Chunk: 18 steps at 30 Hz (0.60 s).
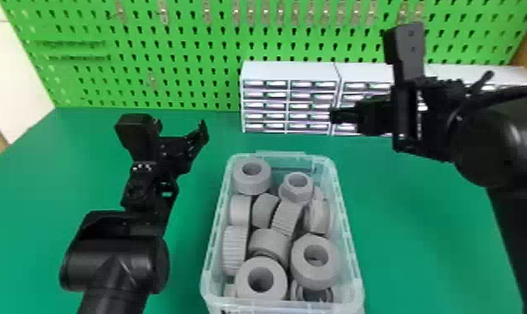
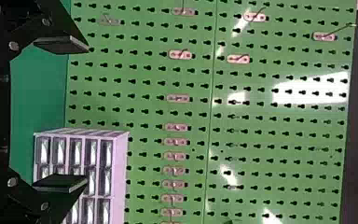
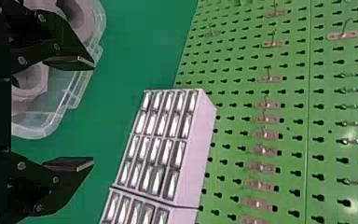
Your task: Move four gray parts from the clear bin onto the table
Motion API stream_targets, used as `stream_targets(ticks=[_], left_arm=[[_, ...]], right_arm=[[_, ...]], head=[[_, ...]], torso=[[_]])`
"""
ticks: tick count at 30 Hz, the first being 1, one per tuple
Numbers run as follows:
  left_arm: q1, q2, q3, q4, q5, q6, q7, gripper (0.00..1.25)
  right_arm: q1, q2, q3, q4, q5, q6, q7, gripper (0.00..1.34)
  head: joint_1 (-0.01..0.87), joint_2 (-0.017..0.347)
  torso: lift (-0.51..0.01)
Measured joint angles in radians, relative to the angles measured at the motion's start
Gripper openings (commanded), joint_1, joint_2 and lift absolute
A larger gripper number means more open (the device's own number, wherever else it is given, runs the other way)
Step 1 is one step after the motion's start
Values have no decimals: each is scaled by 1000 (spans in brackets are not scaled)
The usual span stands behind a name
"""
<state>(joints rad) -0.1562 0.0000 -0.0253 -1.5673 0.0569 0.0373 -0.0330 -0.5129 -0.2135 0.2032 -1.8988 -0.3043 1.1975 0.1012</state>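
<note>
- clear bin [image 1: 350, 234]: was see-through plastic, smooth, a bit glossy
- gray parts [image 1: 300, 264]: looked like matt plastic, some smooth, some ribbed
- table [image 1: 400, 234]: had smooth green top, low sheen
- pegboard [image 2: 279, 116]: was smooth, glossy, threw white glare
- hooks [image 2: 180, 55]: looked metal, bit shiny
- drawer cabinets [image 3: 198, 149]: looked plastic, smooth pale casing, shiny fronts
- left arm [image 1: 116, 259], right arm [image 1: 487, 146]: black housings looked smooth, satin

The left hand's [image 1: 169, 125] two black fingers [image 2: 65, 45] stand wide apart. With twelve o'clock straight ahead of the robot, the green pegboard [image 2: 270, 140] rises at twelve, bearing small hooks [image 2: 180, 54] and bright glare. White drawers [image 2: 121, 177] sit on the green counter [image 2: 37, 98] at two o'clock, partly behind one finger.
</note>
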Motion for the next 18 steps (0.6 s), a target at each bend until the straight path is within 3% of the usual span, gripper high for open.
stream_targets(ticks=[18], left_arm=[[-4,0,-2,0,3,13,0,965]], right_arm=[[-109,9,104,143,-40,44,1,807]], head=[[693,72]], torso=[[-52]])
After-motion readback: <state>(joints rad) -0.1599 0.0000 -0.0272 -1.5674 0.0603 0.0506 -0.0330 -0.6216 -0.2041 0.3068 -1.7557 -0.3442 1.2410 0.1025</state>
